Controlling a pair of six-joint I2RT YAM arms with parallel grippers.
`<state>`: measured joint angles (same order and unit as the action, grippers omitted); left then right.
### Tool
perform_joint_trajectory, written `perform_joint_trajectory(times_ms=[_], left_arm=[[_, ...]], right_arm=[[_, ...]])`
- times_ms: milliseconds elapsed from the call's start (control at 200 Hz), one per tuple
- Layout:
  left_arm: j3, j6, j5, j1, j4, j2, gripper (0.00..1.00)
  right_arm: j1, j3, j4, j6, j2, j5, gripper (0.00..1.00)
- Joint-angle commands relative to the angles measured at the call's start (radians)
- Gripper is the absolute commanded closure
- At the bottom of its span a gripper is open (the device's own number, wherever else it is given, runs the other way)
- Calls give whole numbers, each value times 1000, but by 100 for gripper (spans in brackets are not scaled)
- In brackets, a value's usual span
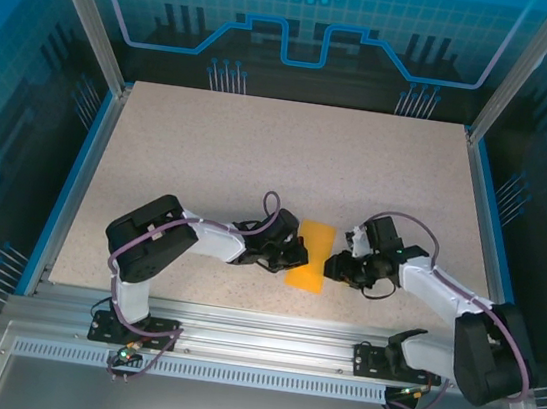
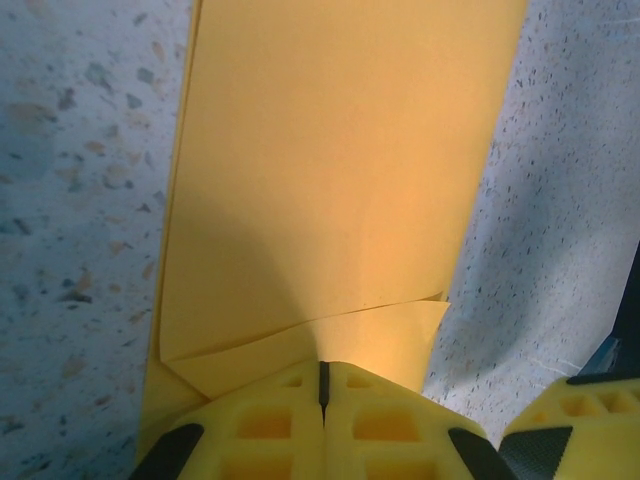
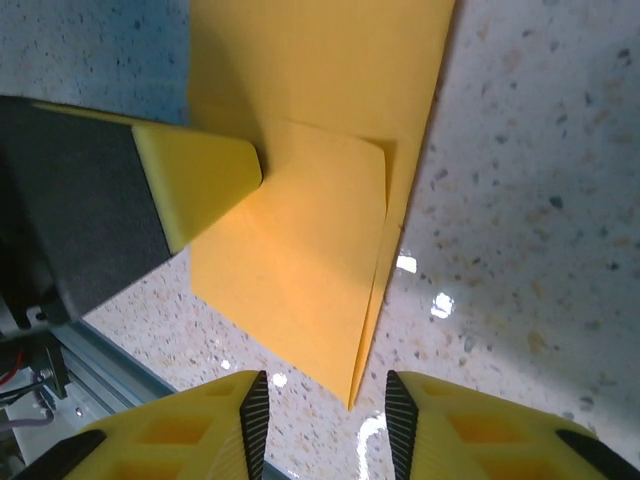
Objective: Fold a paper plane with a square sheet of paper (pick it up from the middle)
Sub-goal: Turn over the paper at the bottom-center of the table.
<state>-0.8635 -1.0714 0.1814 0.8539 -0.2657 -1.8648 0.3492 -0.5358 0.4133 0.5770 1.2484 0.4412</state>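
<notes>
currently: folded orange-yellow paper (image 1: 310, 255) flat on worktop (image 1: 259, 162); left claw (image 2: 323, 372) closed, its tip resting on the folded flap; right claw (image 3: 325, 405) spread, jaws apart just beside the paper's corner.

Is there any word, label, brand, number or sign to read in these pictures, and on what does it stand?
None can be read.
The paper is blank.
The blue back wall bears a gear drawing and lines, without letters or numbers.

Orange-yellow paper (image 1: 309, 255), speckled beige table (image 1: 260, 152), apparently blue-tinted walls (image 1: 8, 79)
</notes>
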Motion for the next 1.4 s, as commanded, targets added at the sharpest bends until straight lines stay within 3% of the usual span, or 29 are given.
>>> perform_joint_trajectory(times_ms=[0, 195, 605, 1395], left_arm=[[-26, 18, 22, -4, 45, 30, 99], [-20, 24, 35, -4, 16, 60, 94], [-9, 48, 21, -4, 75, 96, 92], [-30, 45, 15, -4, 128, 6, 97]], right_arm=[[-21, -34, -28, 10, 57, -6, 61], [-21, -54, -75, -2, 141, 37, 60], [-21, -78, -119, 0, 249, 60, 62], [-22, -73, -161, 33, 255, 93, 63]])
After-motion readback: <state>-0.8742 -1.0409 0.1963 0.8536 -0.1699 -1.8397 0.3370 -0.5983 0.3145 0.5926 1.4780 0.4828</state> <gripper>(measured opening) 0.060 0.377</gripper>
